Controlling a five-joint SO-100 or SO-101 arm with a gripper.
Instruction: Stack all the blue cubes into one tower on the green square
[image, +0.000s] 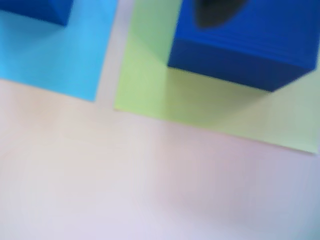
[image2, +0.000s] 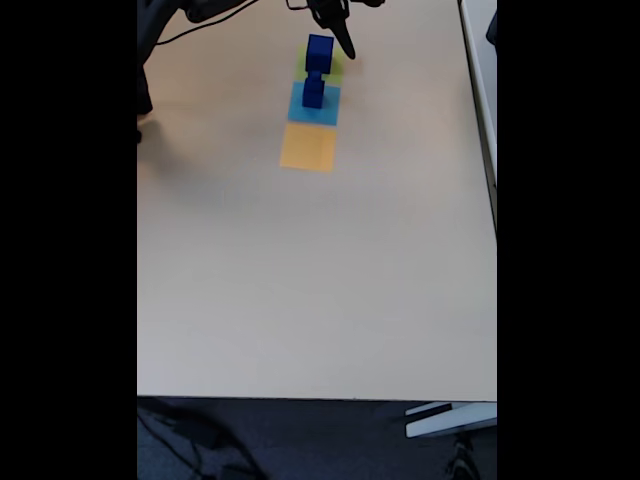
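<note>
Bare pale table fills the lower part of the wrist view, nearest the lens. Just beyond it lies the green square, and a large blue cube sits on that square, toward its far side, with a dark blurred shape over the cube's top edge. Left of the green square, across a narrow strip of table, lies a light-blue square carrying a second blue cube. From the fixed view the green square is the farthest of three patches in a row, then the light-blue square, then an orange square. The gripper hangs just beside the large cube; whether its jaws are apart or together cannot be told.
</note>
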